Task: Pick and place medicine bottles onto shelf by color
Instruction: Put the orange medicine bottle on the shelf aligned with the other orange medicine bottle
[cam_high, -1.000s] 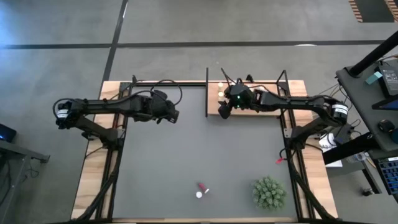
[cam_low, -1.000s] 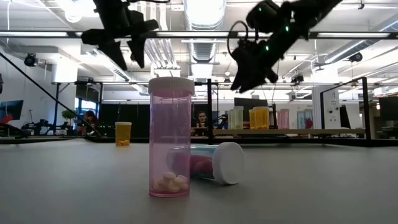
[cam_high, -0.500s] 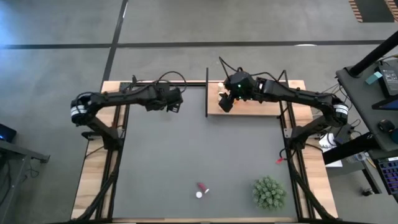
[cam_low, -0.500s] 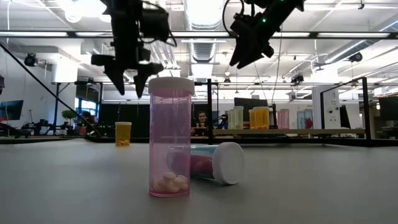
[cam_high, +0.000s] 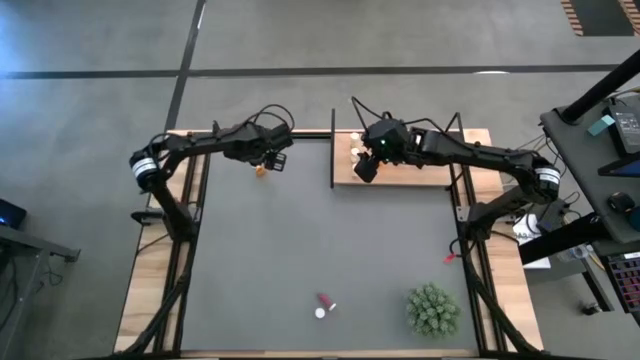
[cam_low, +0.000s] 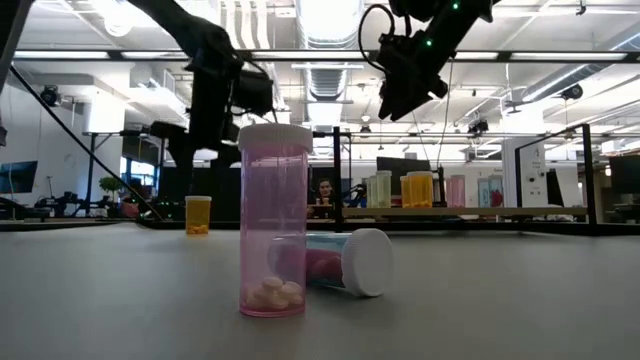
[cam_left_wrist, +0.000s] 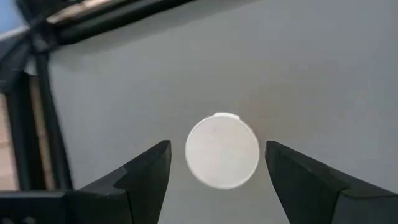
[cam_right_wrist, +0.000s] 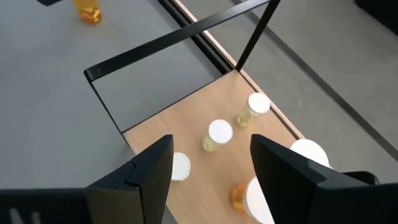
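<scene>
Because the orange bottle (cam_high: 261, 171) stands upright on the mat at the bench's far left, its white cap lies straight below the left claw (cam_left_wrist: 214, 171), jaws wide and empty astride it; the right claw (cam_high: 366, 168), half-open and empty, hovers over the shelf (cam_high: 420, 174).

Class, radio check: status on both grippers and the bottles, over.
Left gripper open above upright orange white-capped bottle on the mat. Right gripper open, empty, over wooden shelf. Nothing blocking.

no readable text, labels or numbers anywhere (bottles included), no brand marks
</scene>
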